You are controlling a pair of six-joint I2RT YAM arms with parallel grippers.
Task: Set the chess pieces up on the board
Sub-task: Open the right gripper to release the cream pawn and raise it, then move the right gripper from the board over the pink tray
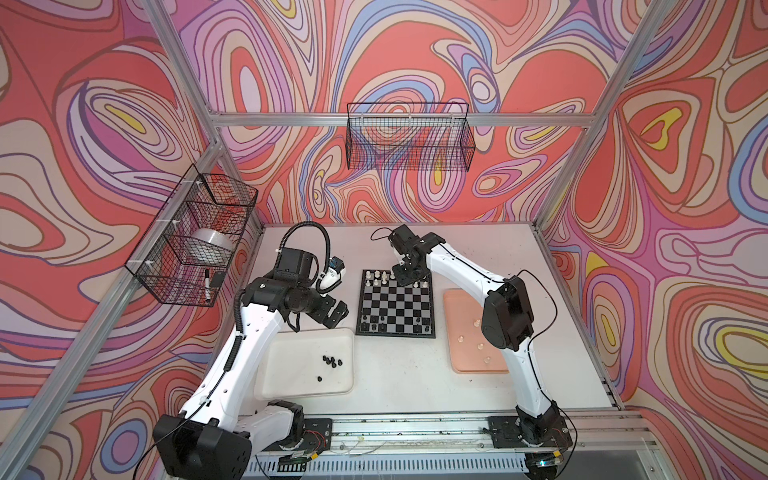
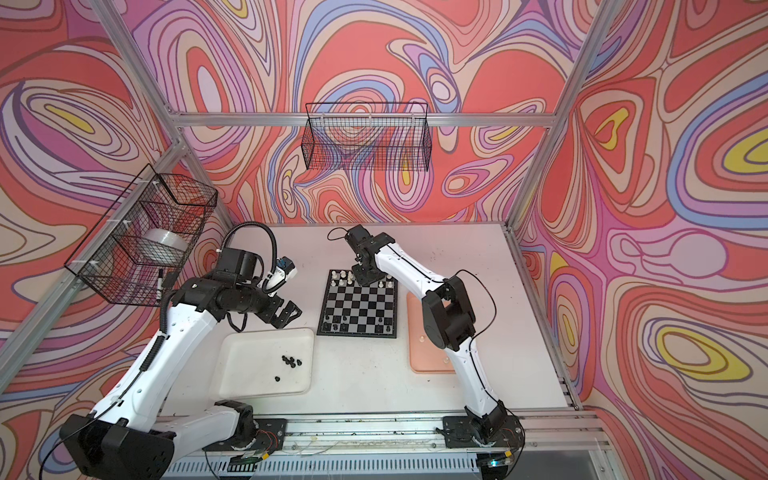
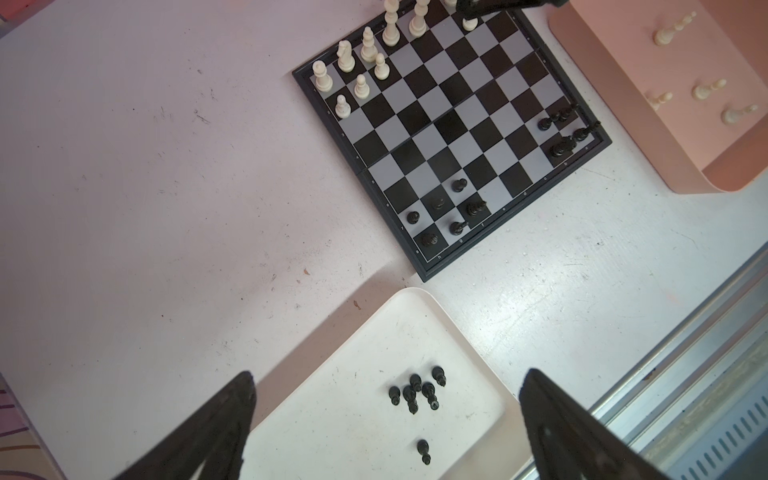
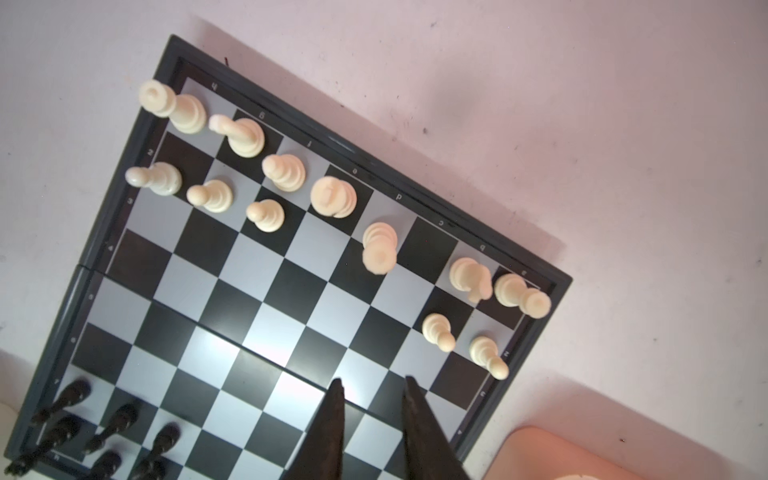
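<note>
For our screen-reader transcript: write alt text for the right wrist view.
The right gripper, jaws slightly apart and empty, hangs over bare squares of the board. Cream-white pieces stand along one edge, black pieces at the opposite edge; a corner of the pink tray shows beside it.

The chessboard (image 4: 399, 197) alone carries writing: small file letters, c and d among them, and rank numbers along its black border.
</note>
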